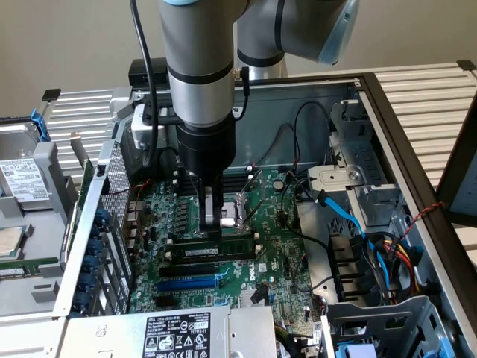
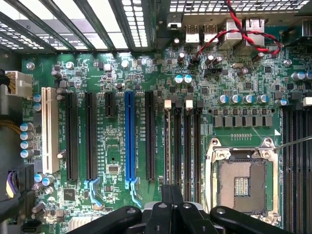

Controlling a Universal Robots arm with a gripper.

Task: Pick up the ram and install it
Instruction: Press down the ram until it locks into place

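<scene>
Find the ram [image 1: 215,248] one black slot away from the blue slot [image 1: 190,284], standing on edge, label and chips turned toward that blue slot, long axis parallel to it. Find the gripper [image 1: 212,227] directly above the ram's top edge, about midway along its length, pointing straight down, fingers pressed together, tips at or just short of that edge. Cannot tell whether pinching the stick or merely bearing on it. Judging by the upright pose, seated or nearly so; no sideways offset, only vertical.
</scene>
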